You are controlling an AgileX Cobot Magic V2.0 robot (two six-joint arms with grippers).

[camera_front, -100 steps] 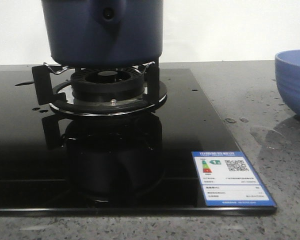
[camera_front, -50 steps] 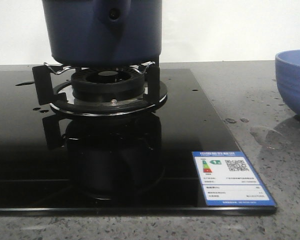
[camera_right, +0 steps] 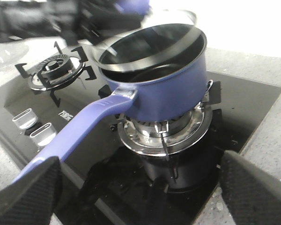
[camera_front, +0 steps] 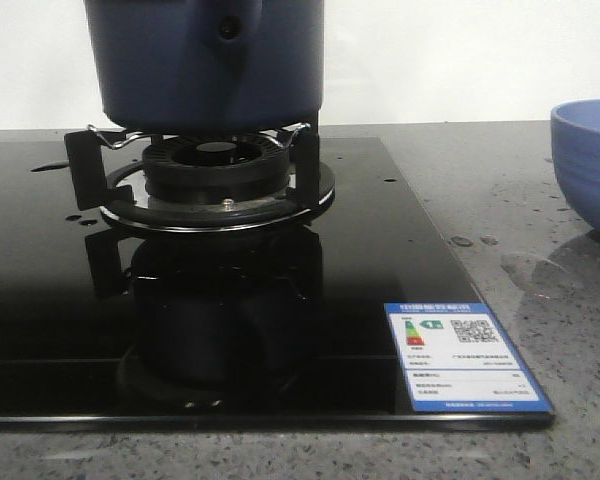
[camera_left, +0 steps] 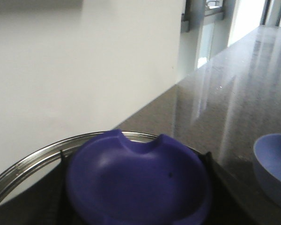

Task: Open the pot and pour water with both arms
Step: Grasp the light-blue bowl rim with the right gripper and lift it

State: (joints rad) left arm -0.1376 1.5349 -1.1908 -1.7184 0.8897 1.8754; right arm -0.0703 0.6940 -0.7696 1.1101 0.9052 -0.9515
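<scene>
Pot [camera_front: 205, 62] sits on the front burner [camera_front: 216, 170] of the black glass hob [camera_front: 380, 250], long handle [camera_right: 75, 138] outside the right tool's [camera_right: 140, 187] wide-apart fingers [camera_right: 25, 190], not touching. Left tool holds the glass lid's [camera_left: 33, 161] blue knob [camera_left: 136, 183]; blue bowl [camera_front: 588, 165] on the counter [camera_front: 570, 330] nearby.

blue pot [camera_right: 168, 79] sits on the burner stand [camera_right: 166, 133] of a black glass stove [camera_right: 253, 108], long handle [camera_right: 84, 129] reaching toward the right gripper [camera_right: 140, 187], whose dark fingertips [camera_right: 30, 185] stand wide apart, a second burner [camera_right: 54, 72] behind, lid [camera_right: 145, 40] tilted over the pot rim.
</scene>
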